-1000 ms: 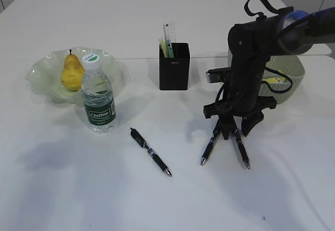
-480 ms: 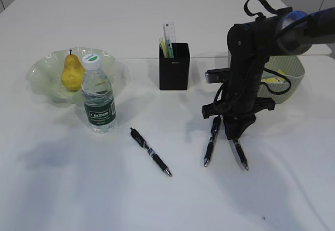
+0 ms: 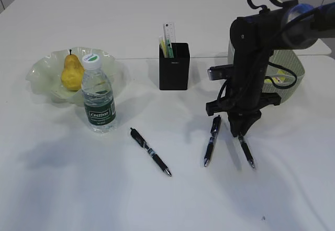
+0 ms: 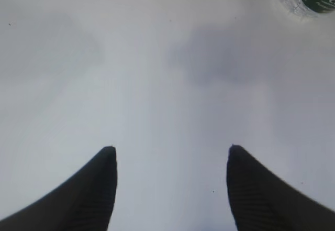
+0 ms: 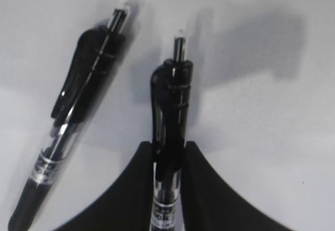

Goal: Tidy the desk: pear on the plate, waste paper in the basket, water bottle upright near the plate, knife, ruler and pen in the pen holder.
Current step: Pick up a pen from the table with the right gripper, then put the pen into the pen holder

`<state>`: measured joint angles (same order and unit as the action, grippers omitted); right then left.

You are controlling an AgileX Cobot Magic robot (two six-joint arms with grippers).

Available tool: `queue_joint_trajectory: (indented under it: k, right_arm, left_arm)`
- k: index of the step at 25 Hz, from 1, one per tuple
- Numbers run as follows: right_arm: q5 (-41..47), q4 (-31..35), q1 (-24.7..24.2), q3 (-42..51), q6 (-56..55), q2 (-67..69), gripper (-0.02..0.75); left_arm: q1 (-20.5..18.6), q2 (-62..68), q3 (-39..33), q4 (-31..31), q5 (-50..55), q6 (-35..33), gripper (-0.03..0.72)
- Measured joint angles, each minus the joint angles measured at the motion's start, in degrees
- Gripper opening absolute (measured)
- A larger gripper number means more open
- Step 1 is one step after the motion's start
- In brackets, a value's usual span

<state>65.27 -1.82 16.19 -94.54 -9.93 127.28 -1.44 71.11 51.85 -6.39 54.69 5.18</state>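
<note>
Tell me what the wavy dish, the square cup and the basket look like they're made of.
Plate: likely glass, possibly clear plastic; translucent pale green, glossy ruffled rim.
Pen holder: matte black, probably plastic; flat sides without shine.
Basket: sage-green moulded plastic, judging by its perforated woven-look wall.

The right arm is showing a matte black housing with a blue ring near its upper joint. Black cables are looping along its side and top. Both grippers are showing black, tapered fingers with finely ribbed inner faces.
</note>
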Motion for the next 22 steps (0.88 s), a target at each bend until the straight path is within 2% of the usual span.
queue_joint_trajectory:
  k: [13,17,22]
  right_arm:
    - [-0.13,-1.92,-0.03,0.00,3.71,-14.04,0.103]
    - [-3.77,-1.55,-0.03,0.00,7.14,-18.29,0.103]
    - [-13.09,-0.14,-0.03,0.00,8.63,-19.65,0.103]
  left_arm:
    - [0.00,0.00,0.00,0.00,0.00,0.00,0.465]
    - [0.00,0.00,0.00,0.12,0.00,0.00,0.465]
    - [0.00,0.00,0.00,0.21,0.10,0.00,0.465]
